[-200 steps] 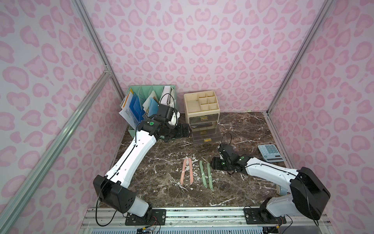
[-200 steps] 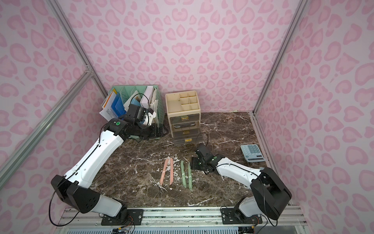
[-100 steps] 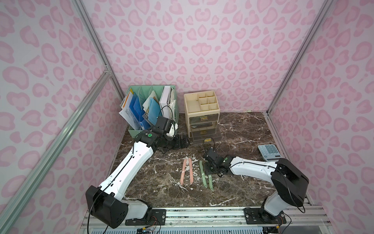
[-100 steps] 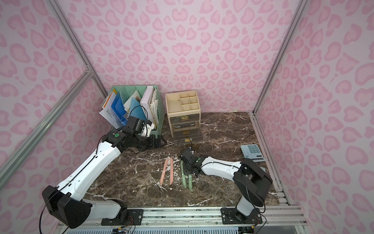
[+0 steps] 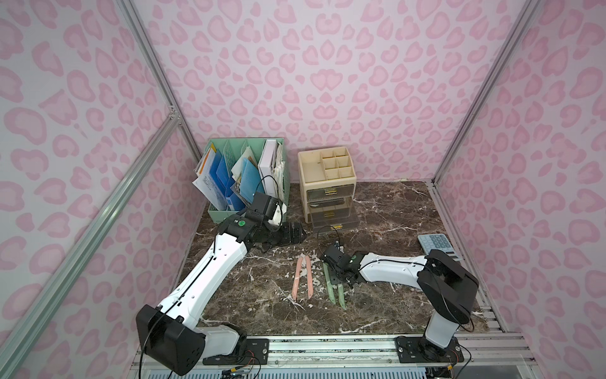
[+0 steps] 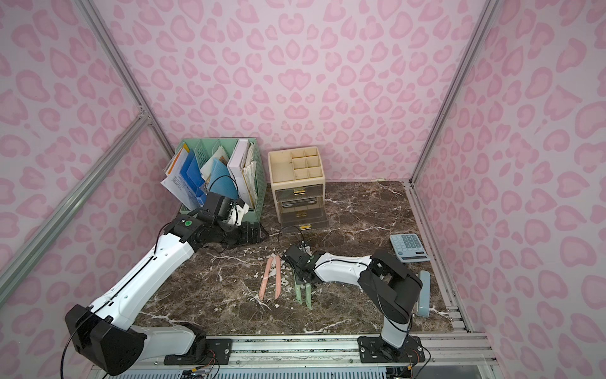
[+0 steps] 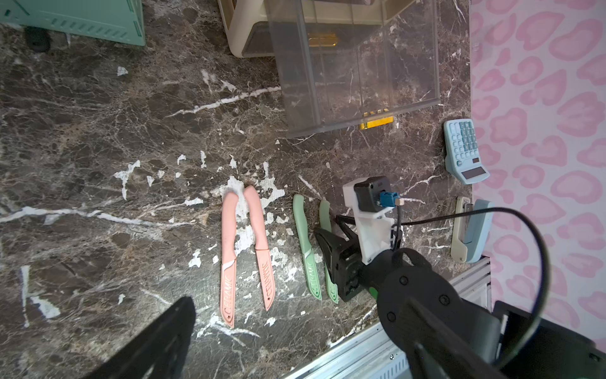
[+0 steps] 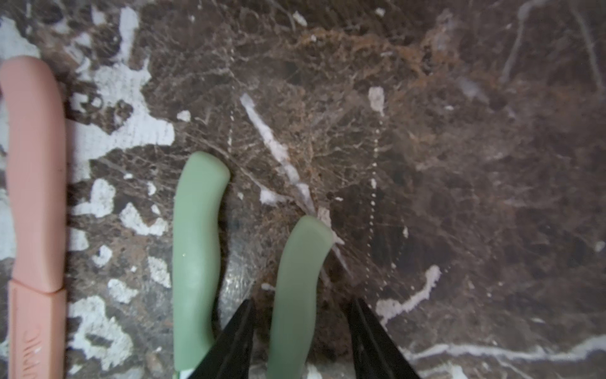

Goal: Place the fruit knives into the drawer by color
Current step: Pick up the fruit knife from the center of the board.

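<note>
Four fruit knives lie side by side on the marble: two pink (image 5: 296,279) (image 5: 308,277) and two mint green (image 5: 329,284) (image 5: 341,295). My right gripper (image 8: 303,302) is open and straddles the handle of the right-hand green knife (image 8: 295,279), with a gap on each side. The other green knife (image 8: 196,256) lies just outside one finger. My left gripper (image 5: 292,233) hovers open and empty, left of the drawer (image 5: 334,218), which is pulled out from the bottom of the beige organiser (image 5: 326,167).
A green file holder (image 5: 246,177) full of papers stands at the back left, close behind my left arm. A blue calculator (image 5: 436,244) and a blue stapler (image 6: 423,292) lie near the table's right edge.
My right gripper has slid left over the right-hand green knife and its jaws have narrowed around the handle. My left arm has pulled back a little from the file holder.
</note>
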